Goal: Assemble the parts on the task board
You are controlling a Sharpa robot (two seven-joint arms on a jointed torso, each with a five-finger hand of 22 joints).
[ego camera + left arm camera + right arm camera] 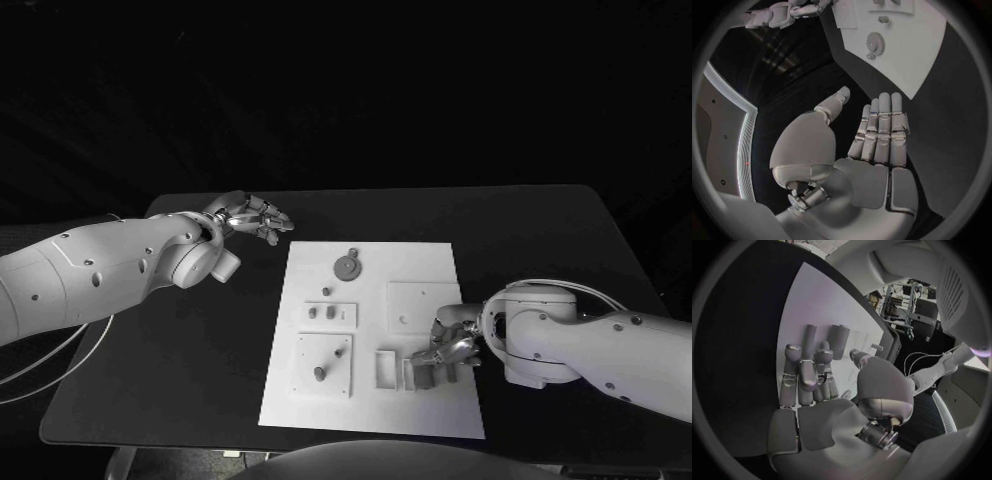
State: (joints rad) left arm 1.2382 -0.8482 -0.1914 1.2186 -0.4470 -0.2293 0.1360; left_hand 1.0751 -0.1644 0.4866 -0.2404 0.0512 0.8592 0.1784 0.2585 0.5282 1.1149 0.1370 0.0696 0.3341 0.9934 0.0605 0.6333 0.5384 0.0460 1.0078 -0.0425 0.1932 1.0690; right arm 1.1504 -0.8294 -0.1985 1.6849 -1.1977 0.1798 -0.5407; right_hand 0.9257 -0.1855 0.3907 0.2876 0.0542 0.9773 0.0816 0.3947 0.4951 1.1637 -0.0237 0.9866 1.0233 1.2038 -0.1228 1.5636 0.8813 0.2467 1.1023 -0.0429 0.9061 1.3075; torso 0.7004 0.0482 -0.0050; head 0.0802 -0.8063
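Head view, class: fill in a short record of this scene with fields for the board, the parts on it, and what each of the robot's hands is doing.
surface: black table
board: white rectangular task board, lying flat mid-table
parts: round grey gear near the board's far end; small grey upright pieces near its near right corner
left hand: off the board's far left corner, fingers apart, holding nothing
right hand: over the board's near right part, fingers down at the small pieces; a grip cannot be told
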